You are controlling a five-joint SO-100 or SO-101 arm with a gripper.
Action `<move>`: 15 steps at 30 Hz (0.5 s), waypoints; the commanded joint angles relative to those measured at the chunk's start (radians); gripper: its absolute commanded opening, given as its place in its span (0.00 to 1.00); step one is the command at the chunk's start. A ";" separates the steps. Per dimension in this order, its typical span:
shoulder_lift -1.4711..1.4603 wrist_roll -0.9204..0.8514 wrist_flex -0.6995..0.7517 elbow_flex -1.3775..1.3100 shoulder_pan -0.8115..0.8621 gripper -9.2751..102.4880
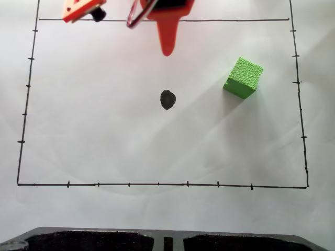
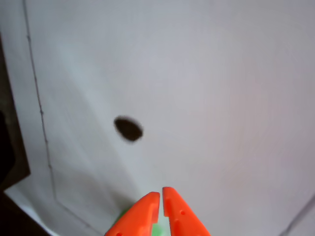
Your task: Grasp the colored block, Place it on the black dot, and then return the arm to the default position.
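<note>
The orange arm (image 1: 168,23) hangs over the top edge of a white sheet of paper (image 1: 104,136) on the bench, its tapering gripper (image 1: 167,49) pointing down the picture in the fixed view toward the black dot (image 1: 167,99). The two orange fingers meet almost tip to tip in the wrist view, with only a hairline slit between them, so the gripper (image 2: 161,192) is clenched and carries nothing.

The colored block (image 1: 243,77), a bright green cube with a bumpy skin, sits on the paper well to the right of the gripper in the fixed view and a little lower in the picture, near the right-hand border line (image 1: 299,99) of the hand-drawn rectangle. It stands apart from the dot, which lies close to the middle of the rectangle and almost straight below the gripper tip. The cube rests turned at a slant to the border lines, one corner toward the dot. A sliver of green shows low in the wrist view behind the fingers; what it belongs to cannot be told from that view.

The block appears untouched, so the grasp is judged not yet begun. The coming move likely turns on a swing to the right in the fixed view, away from the dot, with the fingers parted first and the wrist turned to meet the cube's flat faces rather than its corners.
</note>
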 commanded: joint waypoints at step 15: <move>-0.594 0.592 0.250 -0.663 -0.287 0.08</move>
